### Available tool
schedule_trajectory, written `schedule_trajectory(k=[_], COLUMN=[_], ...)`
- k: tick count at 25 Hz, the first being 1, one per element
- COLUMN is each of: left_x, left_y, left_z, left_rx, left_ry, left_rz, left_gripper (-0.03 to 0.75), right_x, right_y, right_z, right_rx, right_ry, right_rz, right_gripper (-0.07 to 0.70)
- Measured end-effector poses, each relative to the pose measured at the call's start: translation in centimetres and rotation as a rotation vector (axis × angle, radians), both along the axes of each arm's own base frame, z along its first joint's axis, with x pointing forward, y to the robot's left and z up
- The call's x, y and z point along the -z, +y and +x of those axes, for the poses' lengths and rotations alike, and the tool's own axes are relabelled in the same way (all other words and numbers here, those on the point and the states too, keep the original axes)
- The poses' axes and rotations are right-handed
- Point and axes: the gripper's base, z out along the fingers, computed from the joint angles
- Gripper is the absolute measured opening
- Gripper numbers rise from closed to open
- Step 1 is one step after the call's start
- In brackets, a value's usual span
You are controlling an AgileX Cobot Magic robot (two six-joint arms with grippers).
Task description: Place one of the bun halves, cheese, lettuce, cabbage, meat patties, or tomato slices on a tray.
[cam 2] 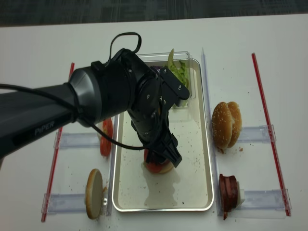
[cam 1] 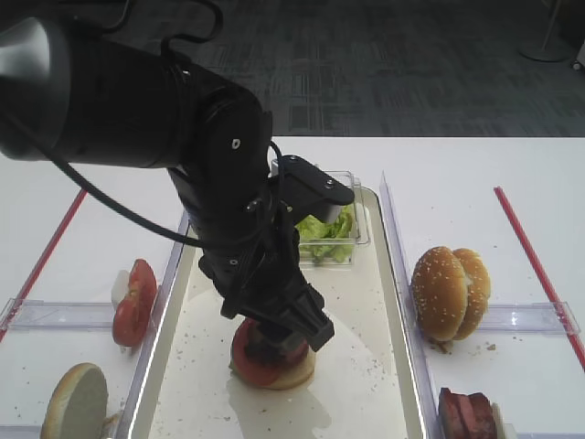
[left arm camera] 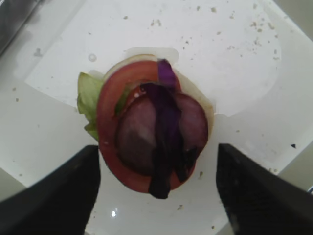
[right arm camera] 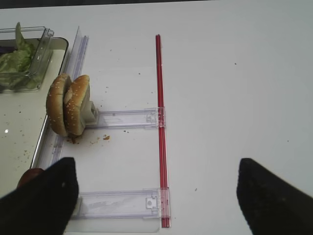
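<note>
On the tray stands a stack: a bun half at the bottom, then lettuce, a tomato slice, a meat patty and dark purple cabbage shreds on top. My left gripper hangs just over the stack, open, its fingers either side of it and touching nothing. In the high view it hides a small part of the stack. My right gripper is open and empty above the white table, right of the tray.
A clear tub of lettuce sits at the tray's far end. Right of the tray stand two bun halves and meat patties in clear holders. Left of it are tomato slices and a bun half. Red strips lie on the table.
</note>
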Motion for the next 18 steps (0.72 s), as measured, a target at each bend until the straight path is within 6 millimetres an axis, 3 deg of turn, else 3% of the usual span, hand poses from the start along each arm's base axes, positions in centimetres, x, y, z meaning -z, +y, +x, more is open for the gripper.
schedule_trajectory(k=[9, 18], left_x=[0.00, 0.00], left_y=[0.00, 0.00], left_z=[0.02, 0.03], left_rx=[0.001, -0.005], left_ry=[-0.002, -0.002], left_rz=[0.000, -0.001], left_gripper=[0.612, 0.632], right_x=[0.00, 0.00], right_y=[0.00, 0.00], right_z=[0.00, 0.00], right_rx=[0.000, 0.000], right_ry=[0.000, 0.000], right_rz=[0.000, 0.000], right_gripper=[0.669, 0.669])
